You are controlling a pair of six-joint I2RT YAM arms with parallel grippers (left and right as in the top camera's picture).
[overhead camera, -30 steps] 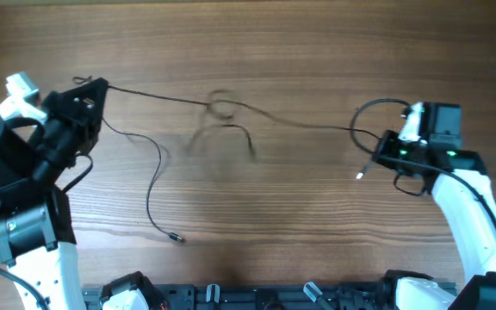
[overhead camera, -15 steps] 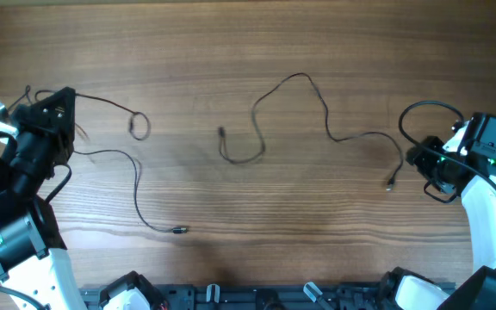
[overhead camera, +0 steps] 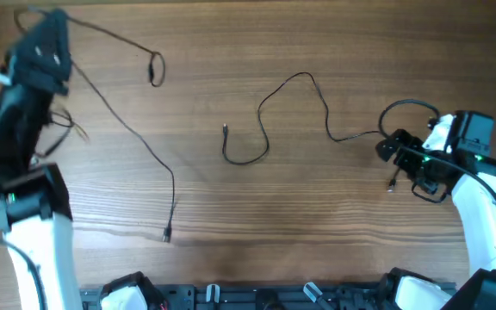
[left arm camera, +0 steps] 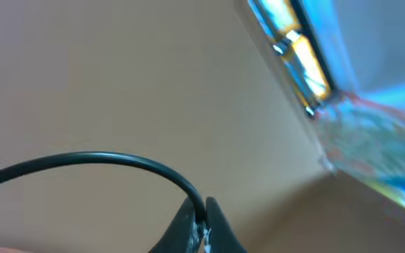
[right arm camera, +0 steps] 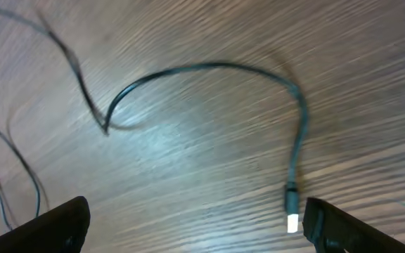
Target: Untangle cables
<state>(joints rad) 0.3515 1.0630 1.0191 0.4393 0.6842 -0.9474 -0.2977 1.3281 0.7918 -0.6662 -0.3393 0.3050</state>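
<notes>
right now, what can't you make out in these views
Left pincer: its wrist view faces away from the table; overhead, motion blur smears it.
Left cable: cut by the left wrist view's left edge.
Right plug: blurred in the right wrist view, tiny overhead; type unclear.
Right pincer: fingers cut by that view's bottom edge.

Left end effector [overhead camera: 50, 26] blurred overhead — its cable [left arm camera: 83, 157] (wrist view) runs off the left edge
</notes>
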